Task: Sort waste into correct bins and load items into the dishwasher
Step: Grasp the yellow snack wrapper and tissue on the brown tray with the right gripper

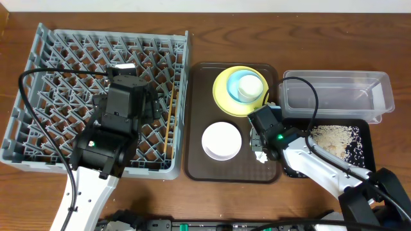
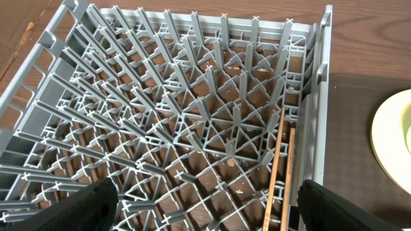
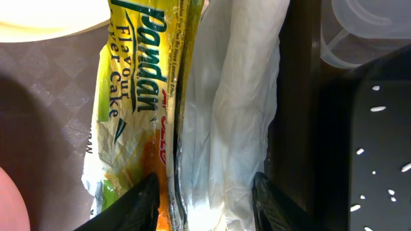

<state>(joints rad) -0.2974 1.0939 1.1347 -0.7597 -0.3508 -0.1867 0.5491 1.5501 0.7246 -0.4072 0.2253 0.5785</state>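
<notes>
Napkin (image 3: 237, 96) against brown tray (image 3: 45, 96) rim, sachet wrapper (image 3: 135, 83) alongside

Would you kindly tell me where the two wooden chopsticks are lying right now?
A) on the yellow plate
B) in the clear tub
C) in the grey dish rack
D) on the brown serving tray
C: the chopsticks lie inside the grey dish rack, side by side along its right wall.

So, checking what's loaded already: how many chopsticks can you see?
2. One chopstick and the other chopstick lie side by side in the dish rack, along its wall nearest the brown tray. Others may be hidden.
</notes>
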